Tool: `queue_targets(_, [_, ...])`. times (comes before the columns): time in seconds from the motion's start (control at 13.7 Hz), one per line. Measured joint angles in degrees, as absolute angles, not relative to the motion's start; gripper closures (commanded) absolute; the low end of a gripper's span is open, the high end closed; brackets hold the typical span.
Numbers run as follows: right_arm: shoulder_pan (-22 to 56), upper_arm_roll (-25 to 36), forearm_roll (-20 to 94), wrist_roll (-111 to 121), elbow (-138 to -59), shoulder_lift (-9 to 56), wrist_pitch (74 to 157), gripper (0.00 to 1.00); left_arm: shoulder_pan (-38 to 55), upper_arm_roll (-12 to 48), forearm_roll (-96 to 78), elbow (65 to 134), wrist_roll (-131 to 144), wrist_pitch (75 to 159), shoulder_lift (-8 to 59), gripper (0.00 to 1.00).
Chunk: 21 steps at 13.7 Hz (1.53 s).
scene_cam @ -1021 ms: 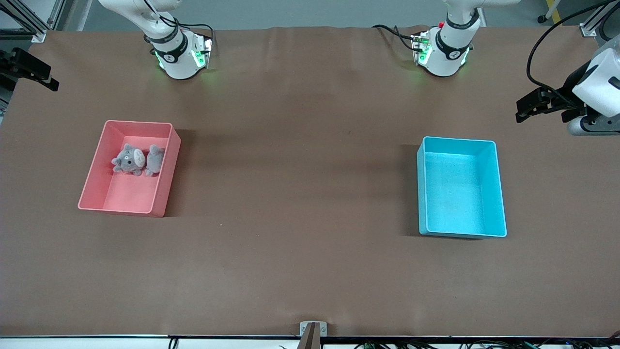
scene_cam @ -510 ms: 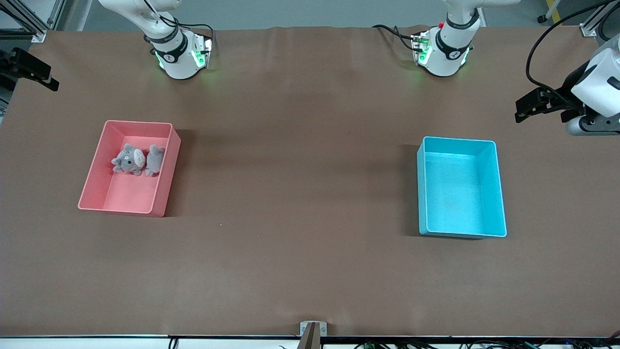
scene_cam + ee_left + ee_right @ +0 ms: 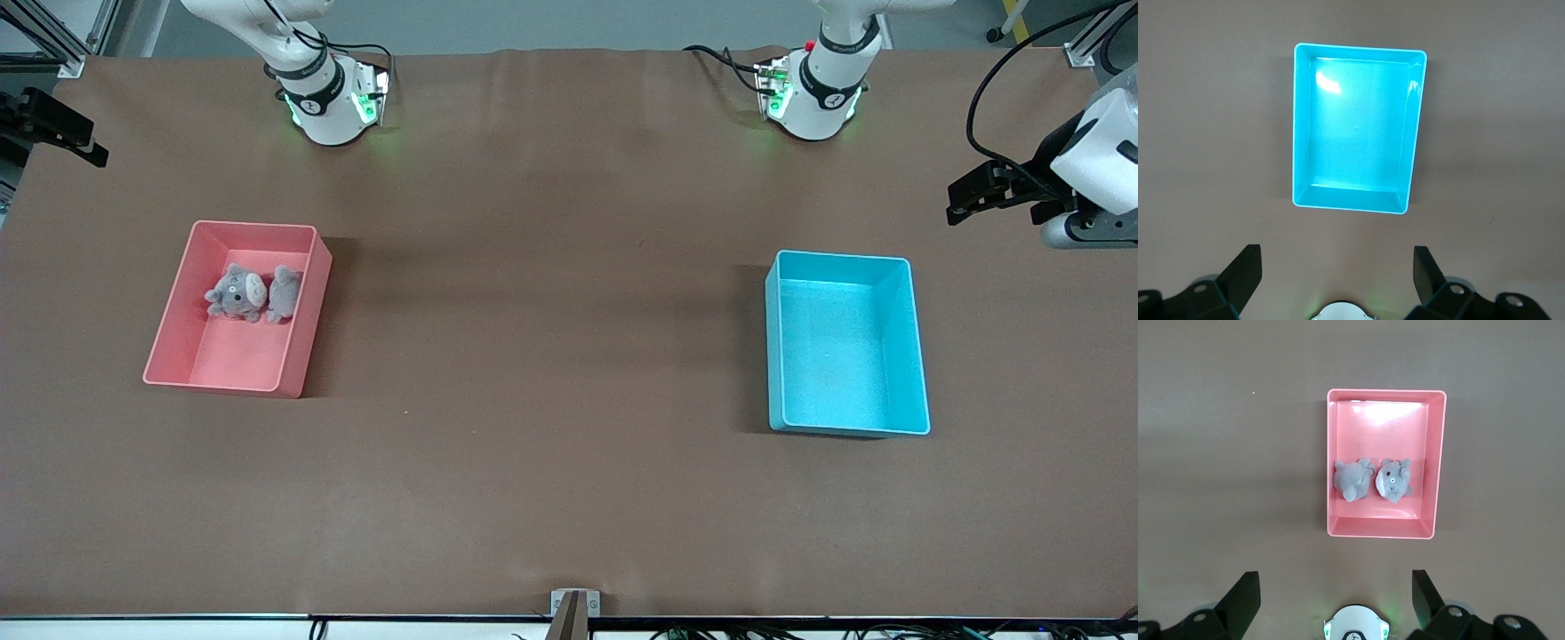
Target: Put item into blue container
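Note:
The blue container (image 3: 846, 342) (image 3: 1355, 127) stands empty toward the left arm's end of the table. Two grey plush toys (image 3: 253, 293) (image 3: 1373, 480) lie side by side in a pink bin (image 3: 236, 307) (image 3: 1381, 463) toward the right arm's end. My left gripper (image 3: 1336, 251) (image 3: 969, 197) hangs open and empty high over the table, between its base and the blue container. My right gripper (image 3: 1335, 575) hangs just as high over the stretch between its base and the pink bin, open and empty. One of its fingers (image 3: 62, 133) shows at the front view's edge.
The two arm bases (image 3: 329, 98) (image 3: 818, 93) stand along the table's edge farthest from the front camera. Brown table surface (image 3: 551, 338) lies between the two bins. A small metal bracket (image 3: 573, 604) sits at the nearest edge.

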State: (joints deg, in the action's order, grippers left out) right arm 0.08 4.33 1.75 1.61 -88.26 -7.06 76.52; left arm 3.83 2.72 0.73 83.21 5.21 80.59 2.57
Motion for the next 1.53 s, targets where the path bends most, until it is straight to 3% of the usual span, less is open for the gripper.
queue_targets(1.24, [0.0,4.49,1.38,1.39,-88.3,-6.92,76.49,0.0,1.43,-1.26,0.82,82.32,5.06,80.72,3.5,0.0])
queue_targets(1.53, [-2.08,5.28,1.21,1.22,-89.43,-1.51,79.65,0.0,1.8,-1.14,0.82,82.19,5.06,80.73,3.54,0.0])
